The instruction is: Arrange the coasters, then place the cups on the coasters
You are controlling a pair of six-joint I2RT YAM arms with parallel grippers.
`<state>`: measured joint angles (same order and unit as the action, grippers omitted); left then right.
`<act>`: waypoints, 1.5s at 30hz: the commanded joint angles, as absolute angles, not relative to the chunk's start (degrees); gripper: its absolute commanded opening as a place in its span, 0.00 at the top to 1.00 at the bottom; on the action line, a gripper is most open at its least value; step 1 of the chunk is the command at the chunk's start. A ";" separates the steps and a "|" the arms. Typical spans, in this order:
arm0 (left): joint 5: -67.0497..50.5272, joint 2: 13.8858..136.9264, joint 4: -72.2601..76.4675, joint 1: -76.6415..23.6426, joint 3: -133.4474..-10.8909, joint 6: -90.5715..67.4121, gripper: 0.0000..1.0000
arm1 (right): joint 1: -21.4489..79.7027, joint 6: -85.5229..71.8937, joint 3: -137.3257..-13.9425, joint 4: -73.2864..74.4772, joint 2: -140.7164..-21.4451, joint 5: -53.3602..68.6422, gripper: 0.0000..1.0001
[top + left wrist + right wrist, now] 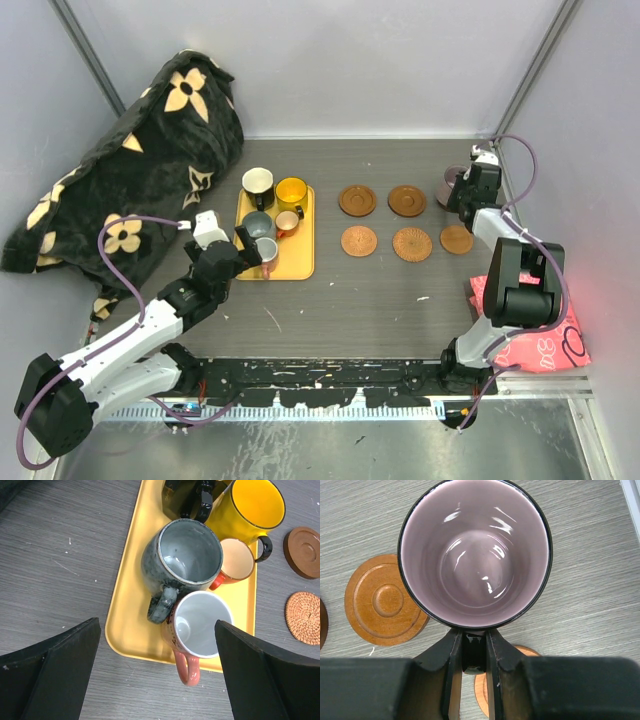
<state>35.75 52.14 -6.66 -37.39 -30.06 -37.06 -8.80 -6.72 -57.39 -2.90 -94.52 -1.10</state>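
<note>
Five reddish-brown coasters lie in two rows right of the yellow tray: two at the back and three in front. On the tray stand the black cup, yellow cup, grey cup, small copper cup and white cup with a pink handle. My left gripper hangs open over the tray's near end, its fingers left of the white cup. My right gripper is shut on the handle of the purple cup, at the back right beside the coasters.
A black blanket with cream flowers is heaped at the back left. A pink cloth lies by the right arm's base. The enclosure's walls stand close behind and to the right of the purple cup.
</note>
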 commanded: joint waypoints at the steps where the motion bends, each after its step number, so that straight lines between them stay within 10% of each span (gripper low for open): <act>1: 36.13 51.12 -3.96 -37.03 -30.06 -37.79 0.02 | -9.01 -4.71 -62.48 -7.95 -94.11 -2.25 0.99; 45: 35.80 51.20 -3.69 -36.92 -30.07 -37.80 0.02 | -9.01 -3.66 -66.52 -3.28 -100.90 -6.34 1.00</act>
<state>35.20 52.14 -6.22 -37.36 -30.04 -37.08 -8.80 -3.33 -62.94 -0.27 -101.62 -5.28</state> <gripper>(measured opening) 0.982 0.254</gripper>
